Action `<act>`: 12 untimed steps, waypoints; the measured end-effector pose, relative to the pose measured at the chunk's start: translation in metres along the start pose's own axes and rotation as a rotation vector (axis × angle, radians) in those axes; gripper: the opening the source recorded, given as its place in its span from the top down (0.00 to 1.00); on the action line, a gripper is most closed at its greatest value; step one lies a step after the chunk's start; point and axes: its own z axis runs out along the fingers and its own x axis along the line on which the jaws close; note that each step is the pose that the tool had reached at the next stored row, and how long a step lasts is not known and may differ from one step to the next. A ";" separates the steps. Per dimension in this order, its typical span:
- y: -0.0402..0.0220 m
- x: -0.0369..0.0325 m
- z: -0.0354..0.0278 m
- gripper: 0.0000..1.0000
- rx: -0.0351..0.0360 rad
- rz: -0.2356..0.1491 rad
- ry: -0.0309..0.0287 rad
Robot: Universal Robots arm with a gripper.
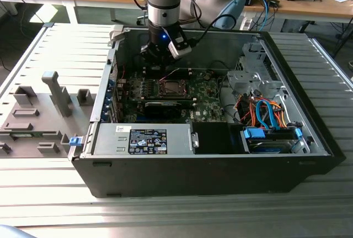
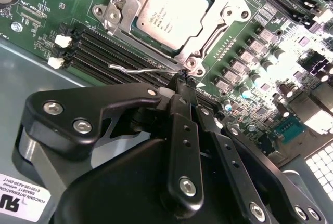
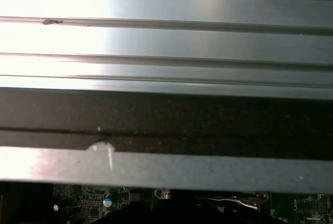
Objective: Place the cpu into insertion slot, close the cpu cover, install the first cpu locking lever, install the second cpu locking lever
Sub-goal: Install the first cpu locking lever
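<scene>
The cpu (image 2: pixel 169 8) lies flat in the insertion slot (image 1: pixel 172 88), its dull silver top showing through the window of the cpu cover (image 2: pixel 205 39), which is down over it. A thin wire locking lever (image 2: pixel 135 69) stands off the board beside the socket, also seen as a raised line in the exterior view (image 1: pixel 170 74). My gripper (image 2: pixel 179 80) is shut, its black fingertips meeting at that lever's socket end near the socket corner. I cannot tell if the wire is pinched. In the exterior view the gripper (image 1: pixel 160 56) hangs just behind the socket.
The green board (image 1: pixel 207 91) lies inside an open black computer case (image 1: pixel 220 177). Long black memory slots (image 2: pixel 104 44) run beside the socket. A black expansion card (image 1: pixel 168 107), a power supply (image 1: pixel 143 138) and cabled drive bays (image 1: pixel 265 114) crowd the case. A grey fixture (image 1: pixel 49 100) stands at the exterior view's left.
</scene>
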 end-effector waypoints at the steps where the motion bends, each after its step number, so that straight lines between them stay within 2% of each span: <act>1: 0.0000 -0.0003 0.0001 0.89 0.0000 0.000 0.0000; 12: -0.0002 -0.0044 0.0020 0.89 0.0001 0.000 0.0000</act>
